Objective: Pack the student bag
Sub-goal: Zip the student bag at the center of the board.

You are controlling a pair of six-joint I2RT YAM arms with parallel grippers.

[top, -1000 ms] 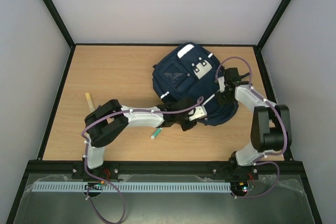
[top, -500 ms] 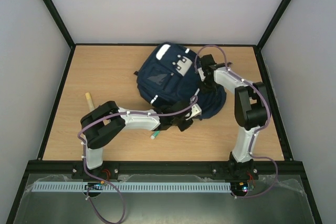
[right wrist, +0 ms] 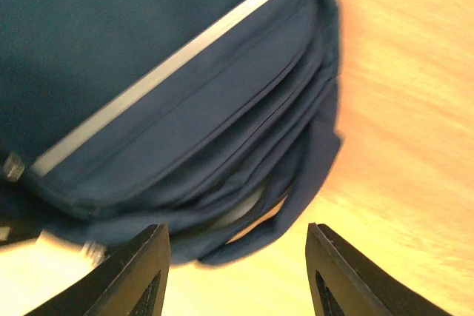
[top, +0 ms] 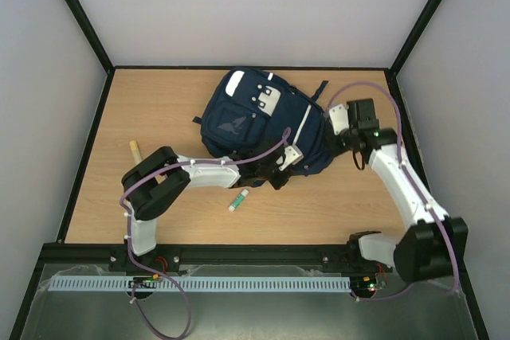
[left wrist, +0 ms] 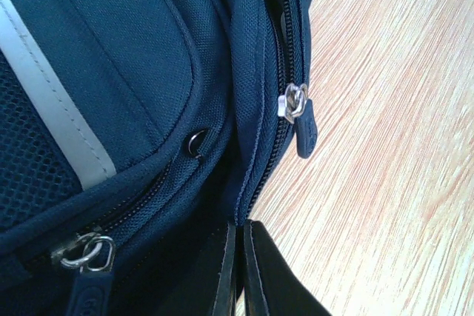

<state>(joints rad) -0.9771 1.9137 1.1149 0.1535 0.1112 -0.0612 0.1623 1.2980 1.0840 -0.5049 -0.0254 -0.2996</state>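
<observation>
The student bag (top: 255, 121), navy with white stripes and a grey buckle patch, lies at the back middle of the table. My left gripper (top: 279, 171) is at its near edge, shut on a fold of the bag's fabric beside the main zipper (left wrist: 241, 226). A silver zipper slider with a navy pull (left wrist: 298, 109) sits just above the pinched seam. My right gripper (top: 349, 142) hangs open just right of the bag, holding nothing. In the right wrist view its fingers (right wrist: 141, 271) stand wide apart, and the bag's blurred lower edge (right wrist: 244, 205) lies ahead of them.
A white stick with a green cap (top: 237, 201) lies on the wood just in front of the left forearm. A beige cylinder (top: 135, 151) lies near the left edge. Black frame rails border the table.
The bag has slid left and turned, with my left gripper still shut on its near edge. My right arm came off the bag's top and swung back to the right.
</observation>
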